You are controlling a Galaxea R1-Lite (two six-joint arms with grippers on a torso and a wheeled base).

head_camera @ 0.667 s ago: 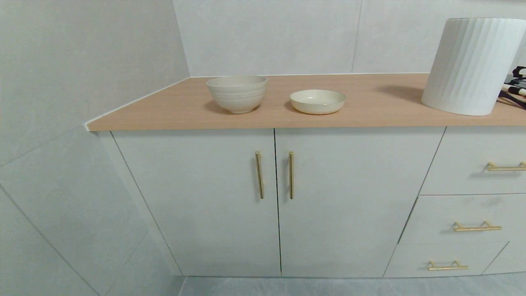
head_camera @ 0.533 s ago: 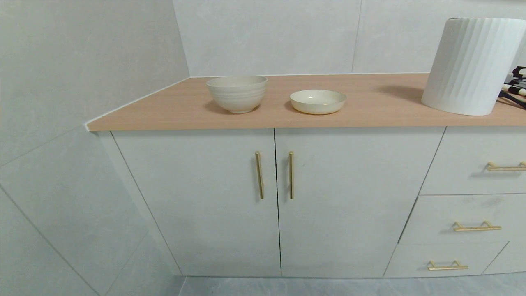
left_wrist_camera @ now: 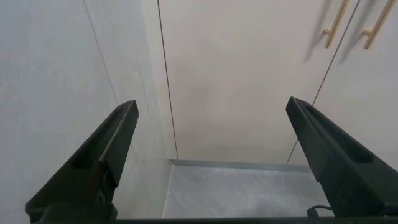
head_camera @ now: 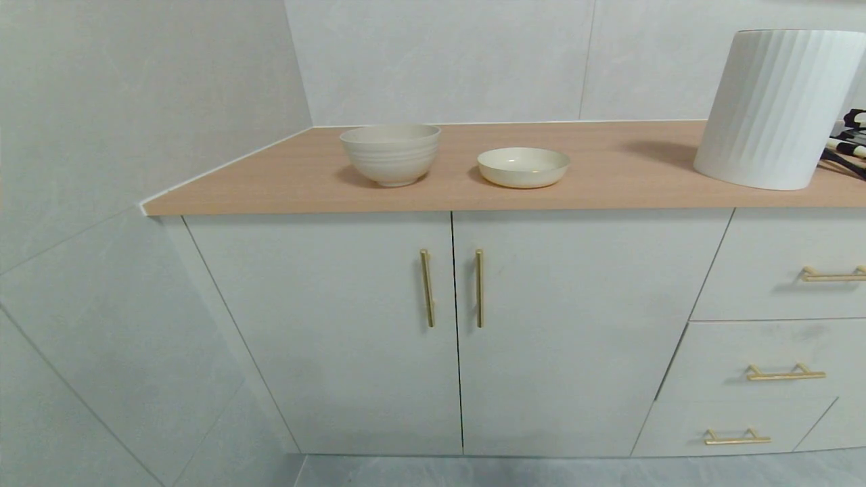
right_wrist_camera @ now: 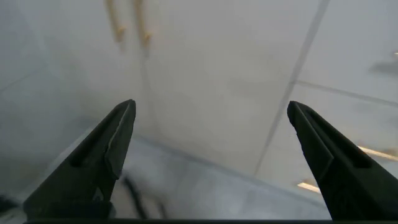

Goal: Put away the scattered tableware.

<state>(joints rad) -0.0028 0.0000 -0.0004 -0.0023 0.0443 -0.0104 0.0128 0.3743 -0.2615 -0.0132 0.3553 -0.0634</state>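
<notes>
You are looking at a wooden countertop (head_camera: 609,193) running into a corner of pale tiled wall (head_camera: 440,61). A tall white ribbed container (head_camera: 778,108) is standing upright on it toward the right, with some dark-handled utensils (head_camera: 849,145) lying just beside it. Below, two pale cabinet doors (head_camera: 325,338) are sitting closed, their upright gold handles (head_camera: 427,288) hanging side by side at the seam. Three drawers (head_camera: 758,358) with gold bar pulls (head_camera: 785,373) are stacking up to the right, and a grey floor (head_camera: 541,472) is showing underneath
</notes>
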